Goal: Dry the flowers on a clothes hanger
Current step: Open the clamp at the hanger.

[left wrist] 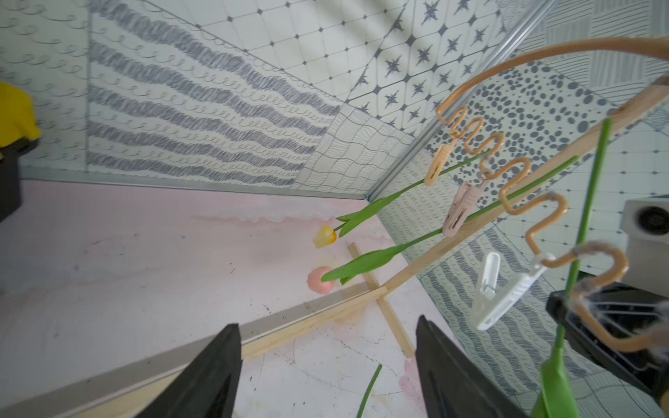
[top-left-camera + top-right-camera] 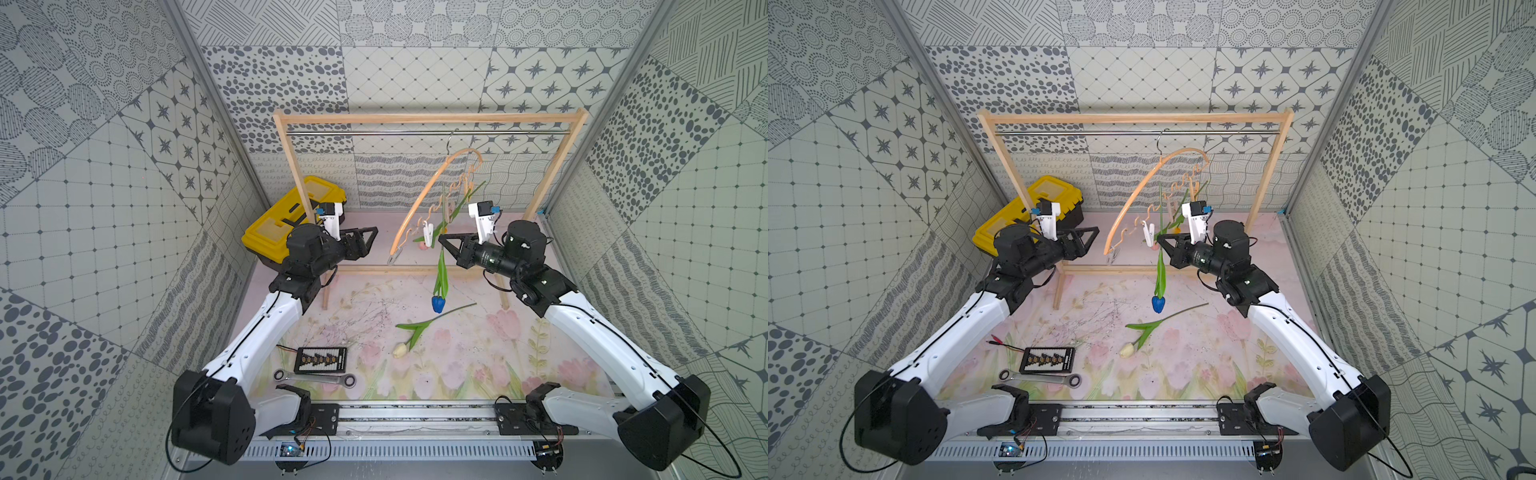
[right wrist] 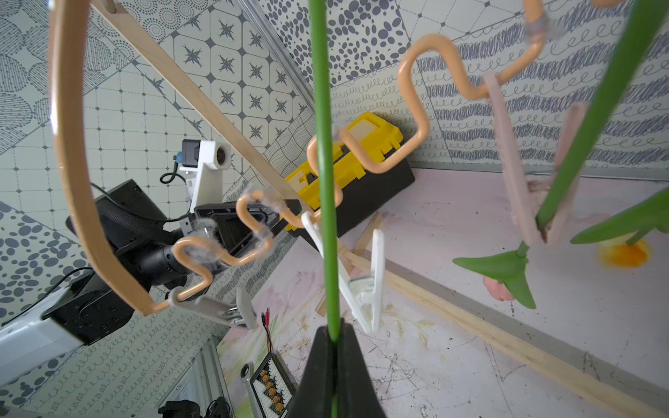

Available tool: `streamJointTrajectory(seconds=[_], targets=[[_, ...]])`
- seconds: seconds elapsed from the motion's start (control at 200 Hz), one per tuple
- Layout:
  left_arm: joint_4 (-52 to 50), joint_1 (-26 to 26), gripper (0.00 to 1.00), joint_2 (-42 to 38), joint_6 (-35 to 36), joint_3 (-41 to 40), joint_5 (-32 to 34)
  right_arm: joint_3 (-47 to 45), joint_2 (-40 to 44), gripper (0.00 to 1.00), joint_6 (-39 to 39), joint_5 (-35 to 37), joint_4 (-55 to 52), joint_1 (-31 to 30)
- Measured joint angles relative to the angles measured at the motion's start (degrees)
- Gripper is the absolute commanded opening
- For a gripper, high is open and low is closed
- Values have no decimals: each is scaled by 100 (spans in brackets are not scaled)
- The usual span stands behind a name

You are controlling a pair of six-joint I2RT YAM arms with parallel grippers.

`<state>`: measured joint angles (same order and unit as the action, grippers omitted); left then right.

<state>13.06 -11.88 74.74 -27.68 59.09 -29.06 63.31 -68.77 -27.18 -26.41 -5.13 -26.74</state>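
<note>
No lettering could be read anywhere; the white print edging the black parts card [image 2: 320,360] was too small.

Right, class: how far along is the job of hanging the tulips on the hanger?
Done: the yellow tulip and pink tulip hang clipped to the clothes hanger. In hand: the right gripper is shut on the stem of the blue tulip, beside the white clothespin, not visibly clipped; the left gripper is open, empty. Left: clip it, then the cream-white tulip lying on the mat.
</note>
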Motion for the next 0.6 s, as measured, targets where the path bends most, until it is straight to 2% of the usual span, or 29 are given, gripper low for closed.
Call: streamJointTrajectory(seconds=[0.15,0.27,0.6], targets=[[-48,-363,77,732,380,789,-1099,24,-114,0,63,-46,-85,120],[17,-599,81,1115,531,1027,-1770,24,-214,0,55,-164,-101,227],[-214,-1215,84,1722,1126,1766,-2638,240,-472,0,81,-446,-256,262]])
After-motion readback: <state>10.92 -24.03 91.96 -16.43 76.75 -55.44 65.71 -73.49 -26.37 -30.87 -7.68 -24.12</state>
